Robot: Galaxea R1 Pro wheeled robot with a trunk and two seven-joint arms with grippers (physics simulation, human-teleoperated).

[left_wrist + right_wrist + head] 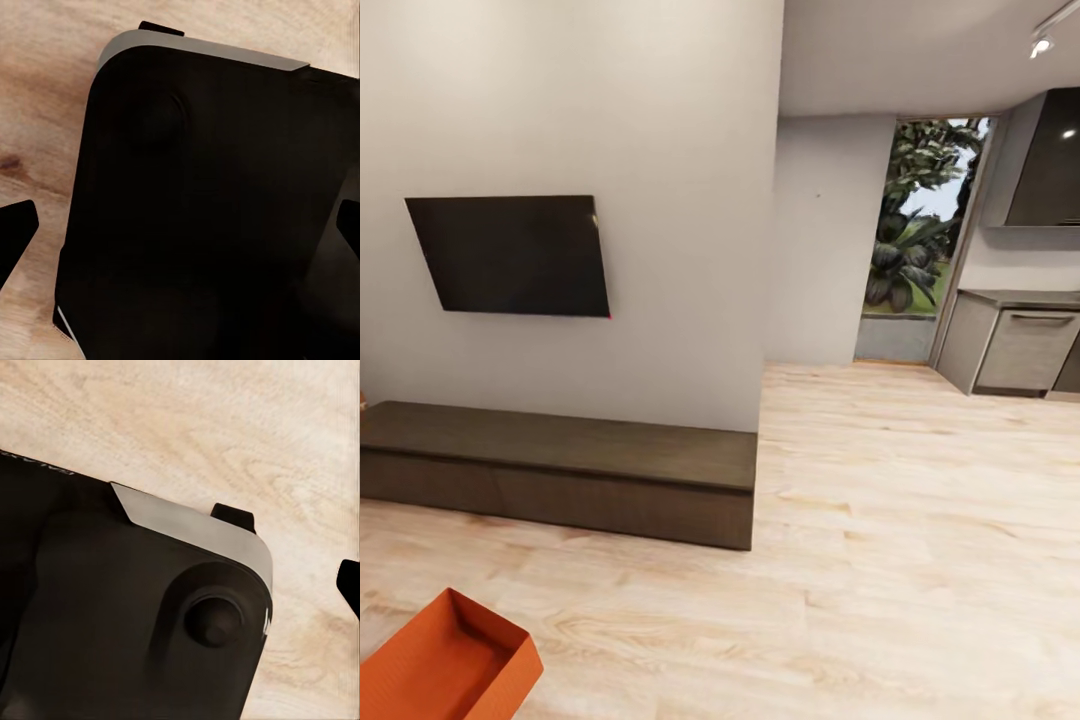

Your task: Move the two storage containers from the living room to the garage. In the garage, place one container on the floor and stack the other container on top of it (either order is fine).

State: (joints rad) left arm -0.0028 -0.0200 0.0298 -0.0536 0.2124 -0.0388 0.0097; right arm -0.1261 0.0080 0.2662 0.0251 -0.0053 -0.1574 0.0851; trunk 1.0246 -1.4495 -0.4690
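Left gripper (180, 232): dark fingertips at opposite edges of the left wrist view, spread wide apart, nothing between them; hanging above the robot's own black base with rounded pale-trimmed corner (202, 210) over light wood-plank floor (45, 90)

Right gripper: one dark fingertip (349, 585) at the edge of the right wrist view, partner out of frame; whether spread or closed, not possible to tell; nothing seen held; same black base (112, 607) below, pale planks beside it

Orange-red rectangular topless storage container (445, 665): thin-walled, lying on the plank floor at the lower left corner of the head view, close to the robot, partly cut off by the frame edge; unheld

Second container: possibly the small orange sliver at the far left edge, above the cabinet end; too little to tell

Long low dark wooden cabinet (560, 470): against a pale wall, beyond the container and well apart from it

Flat black wall-mounted screen (510, 255): above the cabinet

Glass door with greenery behind (920, 240) and grey kitchen units (1020, 345): far right

Step judged: still in the living room, pickup not yet made, garage transfer and stacking both outstanding

Next move judged to call for: turning left and down toward the near container, then bringing the grippers to its walls for a lift
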